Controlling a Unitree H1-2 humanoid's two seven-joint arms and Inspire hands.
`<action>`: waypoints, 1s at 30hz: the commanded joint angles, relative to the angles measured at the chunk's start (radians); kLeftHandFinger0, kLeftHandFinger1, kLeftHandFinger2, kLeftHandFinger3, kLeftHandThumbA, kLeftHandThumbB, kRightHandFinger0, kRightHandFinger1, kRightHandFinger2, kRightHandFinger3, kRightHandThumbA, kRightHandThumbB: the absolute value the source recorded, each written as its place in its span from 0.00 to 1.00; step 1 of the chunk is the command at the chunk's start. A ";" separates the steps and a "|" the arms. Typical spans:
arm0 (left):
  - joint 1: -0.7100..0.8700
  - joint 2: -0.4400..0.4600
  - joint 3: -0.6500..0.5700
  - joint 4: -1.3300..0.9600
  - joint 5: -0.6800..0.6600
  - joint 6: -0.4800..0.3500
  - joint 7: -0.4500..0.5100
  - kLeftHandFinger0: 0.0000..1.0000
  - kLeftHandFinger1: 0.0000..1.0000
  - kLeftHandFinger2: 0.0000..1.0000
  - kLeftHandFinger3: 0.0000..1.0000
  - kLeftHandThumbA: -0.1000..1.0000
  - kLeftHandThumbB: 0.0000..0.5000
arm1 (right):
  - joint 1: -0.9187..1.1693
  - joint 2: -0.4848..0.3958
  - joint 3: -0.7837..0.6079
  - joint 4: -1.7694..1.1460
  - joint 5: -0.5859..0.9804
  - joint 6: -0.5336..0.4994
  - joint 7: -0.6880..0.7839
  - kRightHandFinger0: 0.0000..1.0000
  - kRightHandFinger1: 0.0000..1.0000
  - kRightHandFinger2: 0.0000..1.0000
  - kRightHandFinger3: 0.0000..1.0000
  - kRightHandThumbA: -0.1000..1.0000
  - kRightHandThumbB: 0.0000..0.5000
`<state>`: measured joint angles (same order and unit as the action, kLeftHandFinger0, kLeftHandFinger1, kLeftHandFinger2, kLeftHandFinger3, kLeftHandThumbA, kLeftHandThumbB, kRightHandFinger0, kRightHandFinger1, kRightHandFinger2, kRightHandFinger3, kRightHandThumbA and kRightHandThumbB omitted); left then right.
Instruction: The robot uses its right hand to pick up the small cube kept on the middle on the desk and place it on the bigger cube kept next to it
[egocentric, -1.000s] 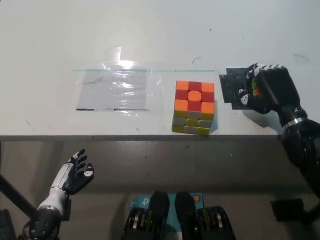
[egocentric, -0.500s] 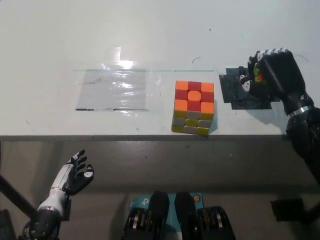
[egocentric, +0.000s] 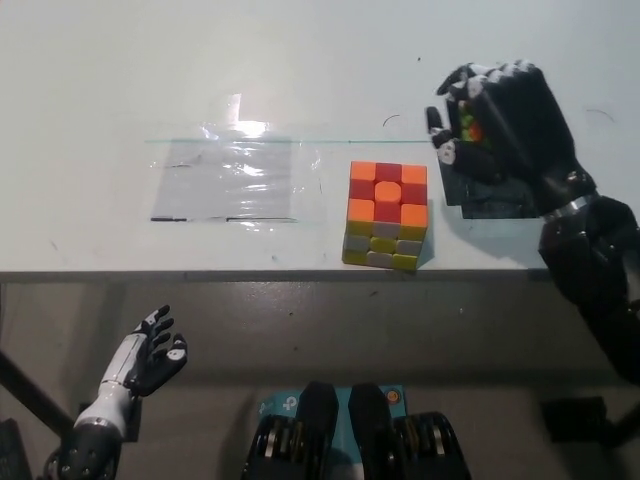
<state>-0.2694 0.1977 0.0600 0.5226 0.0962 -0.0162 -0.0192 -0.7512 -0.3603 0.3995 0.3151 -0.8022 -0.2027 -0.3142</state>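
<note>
The bigger cube (egocentric: 388, 215), with orange and red squares on top and yellow and grey on its near side, stands near the desk's front edge. My black right hand (egocentric: 500, 125) hovers just right of it and a little farther back, shut on the small cube (egocentric: 467, 123). Only green and orange bits of that cube show between the fingers. The hand is lifted above a dark patch (egocentric: 492, 192) on the desk. My white left hand (egocentric: 148, 358) rests open at the lower left, below the desk edge.
A clear plastic sheet (egocentric: 232, 180) lies flat on the white desk (egocentric: 120, 80), left of the bigger cube. The desk's front edge runs across the picture just below the cube.
My right hand has risen off the dark patch with the small cube and moved left and back, toward the bigger cube. The left hand has barely moved.
</note>
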 joint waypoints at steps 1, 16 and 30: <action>-0.008 0.016 -0.003 -0.018 0.001 -0.019 0.007 1.00 1.00 1.00 1.00 0.36 0.30 | -0.036 0.026 -0.014 -0.104 0.008 0.017 0.074 0.00 0.12 0.43 0.06 0.00 0.47; -0.011 0.013 -0.003 -0.014 0.002 -0.018 0.013 1.00 1.00 1.00 1.00 0.38 0.37 | 0.004 0.122 0.009 -0.074 -0.020 -0.013 0.083 0.00 0.35 0.65 0.44 0.00 0.53; -0.030 0.019 -0.012 -0.017 0.007 -0.027 0.006 1.00 1.00 1.00 1.00 0.41 0.36 | 0.007 0.120 0.007 0.078 -0.041 -0.080 0.003 0.00 0.32 0.60 0.40 0.00 0.20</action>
<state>-0.2727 0.1979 0.0539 0.5231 0.0976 -0.0162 -0.0192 -0.7192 -0.2405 0.4183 0.3953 -0.8415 -0.2347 -0.2511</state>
